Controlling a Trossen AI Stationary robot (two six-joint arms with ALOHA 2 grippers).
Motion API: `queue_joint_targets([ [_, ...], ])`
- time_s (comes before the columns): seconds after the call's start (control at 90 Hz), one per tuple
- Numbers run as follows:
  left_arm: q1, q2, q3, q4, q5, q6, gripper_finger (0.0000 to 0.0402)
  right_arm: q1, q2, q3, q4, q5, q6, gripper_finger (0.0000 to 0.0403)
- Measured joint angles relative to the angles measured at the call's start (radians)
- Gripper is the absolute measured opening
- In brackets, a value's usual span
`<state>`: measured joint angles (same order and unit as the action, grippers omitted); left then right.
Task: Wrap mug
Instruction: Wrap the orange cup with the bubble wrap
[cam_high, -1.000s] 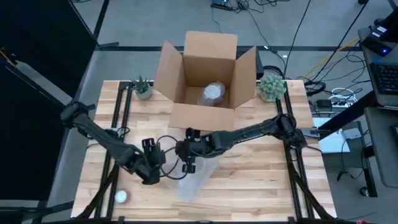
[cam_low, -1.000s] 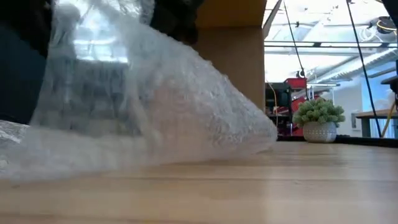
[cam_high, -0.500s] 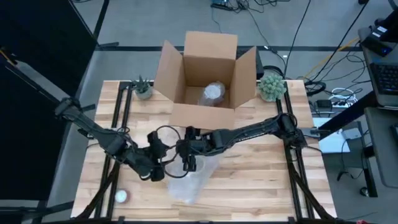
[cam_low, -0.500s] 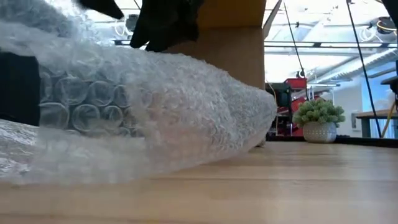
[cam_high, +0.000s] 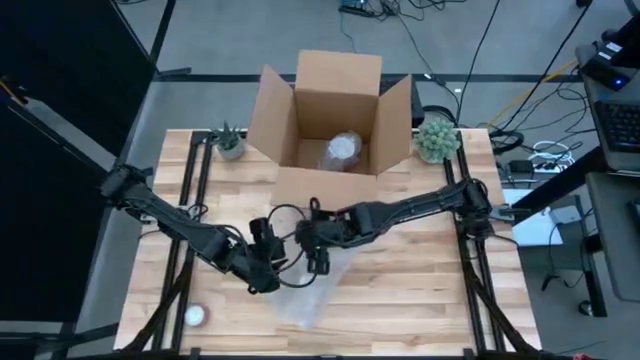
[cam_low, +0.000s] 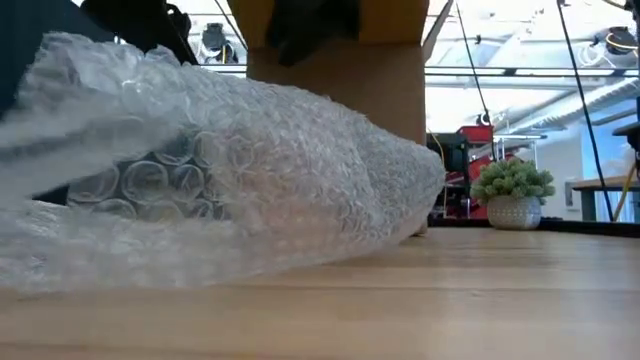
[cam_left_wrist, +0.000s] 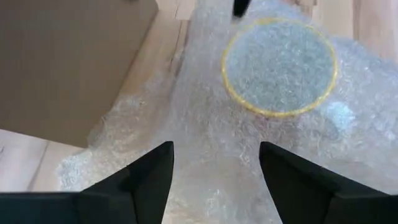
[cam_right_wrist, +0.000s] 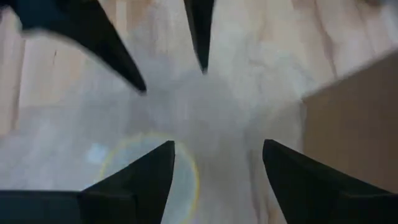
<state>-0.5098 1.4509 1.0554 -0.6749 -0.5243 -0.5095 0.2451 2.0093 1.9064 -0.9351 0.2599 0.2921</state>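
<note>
While the mug (cam_left_wrist: 280, 67) sits under a sheet of bubble wrap (cam_high: 310, 290) just in front of the open cardboard box (cam_high: 335, 115), only its yellow rim shows through the film, and both grippers hover over it with fingers spread wide and nothing held: the left gripper (cam_high: 268, 262) on the side away from the box, the right gripper (cam_high: 318, 252) nearer the box. The wrap looks light, soft and slippery, likely to spring back once released, so a loose edge clear of the mug seems the best place to pinch. The mug is probably stiff, heavier and breakable, and better rolled inside the sheet than squeezed.
</note>
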Motion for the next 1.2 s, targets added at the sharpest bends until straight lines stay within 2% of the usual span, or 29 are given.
queue_joint_targets([
  [0.244, 0.0, 0.0, 0.0, 0.0, 0.0, 0.003, 0.0226, 0.012, 0.051, -0.066, -0.005, 0.0, 0.082, 0.0228],
  [0.611, 0.0, 0.0, 0.0, 0.004, 0.001, 0.002, 0.0226, -0.005, 0.052, -0.243, 0.172, 0.01, 0.144, 0.0228],
  [0.844, -0.002, -0.001, 0.0, -0.002, 0.001, -0.009, 0.0226, -0.004, 0.052, -0.267, 0.208, 0.008, 0.164, 0.0228],
  [0.956, -0.029, -0.032, 0.0, -0.09, -0.004, -0.089, 0.0226, -0.004, 0.052, -0.267, 0.214, 0.009, 0.162, 0.0228],
  [1.1, -0.081, -0.077, -0.002, -0.256, -0.059, -0.232, 0.0226, -0.004, 0.052, -0.267, 0.222, 0.009, 0.153, 0.0228],
  [1.2, -0.099, -0.084, -0.052, -0.226, -0.063, -0.243, 0.0226, -0.004, 0.053, -0.267, 0.233, 0.009, 0.141, 0.0228],
])
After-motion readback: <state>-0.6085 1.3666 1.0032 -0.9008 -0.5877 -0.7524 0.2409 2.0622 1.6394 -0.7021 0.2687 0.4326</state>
